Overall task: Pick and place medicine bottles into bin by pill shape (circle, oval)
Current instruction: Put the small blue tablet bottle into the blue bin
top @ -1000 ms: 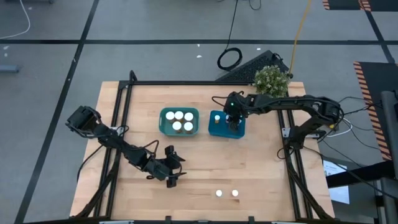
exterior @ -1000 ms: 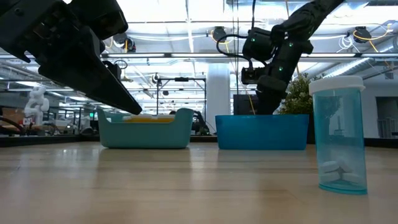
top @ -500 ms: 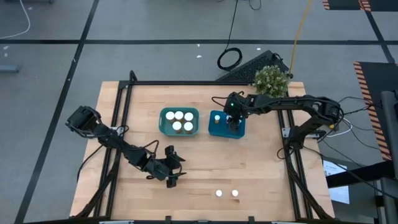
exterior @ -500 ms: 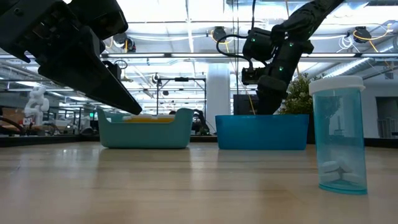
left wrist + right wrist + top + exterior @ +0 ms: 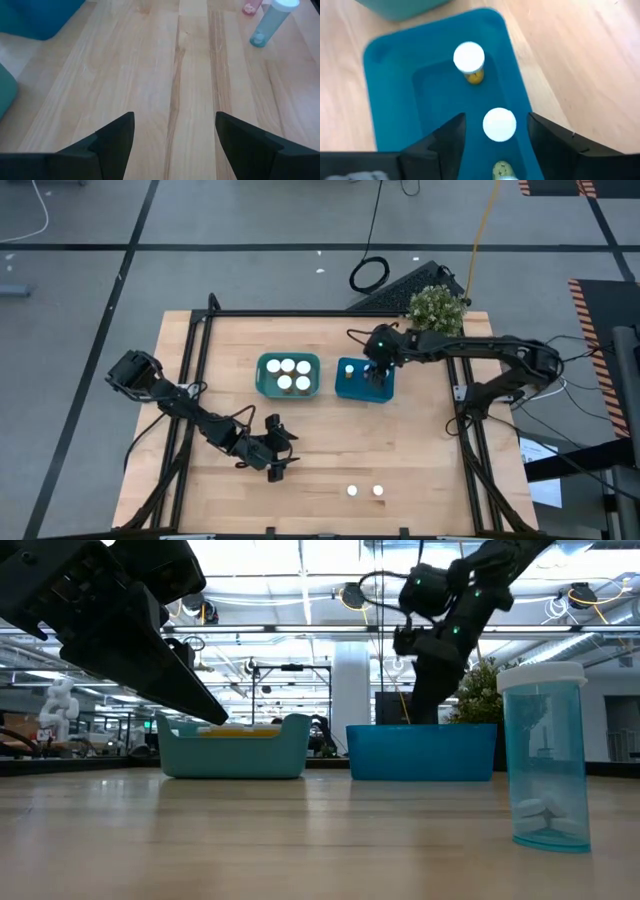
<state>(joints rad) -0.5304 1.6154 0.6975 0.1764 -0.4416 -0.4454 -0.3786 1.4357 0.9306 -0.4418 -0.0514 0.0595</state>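
Right gripper (image 5: 495, 145) hovering open over blue bin (image 5: 385, 85), bottle (image 5: 499, 124) standing directly below between fingers. Light, rigid, slick plastic; likely gripping best just under cap.

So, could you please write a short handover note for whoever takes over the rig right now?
Right end effector: open, empty, above the blue bin, which holds at least two bottles.
Left end effector: open, empty, low over bare table at the front left.
Teal bin: five white-capped bottles.
Left to sort: two bottles standing at the table's front edge.
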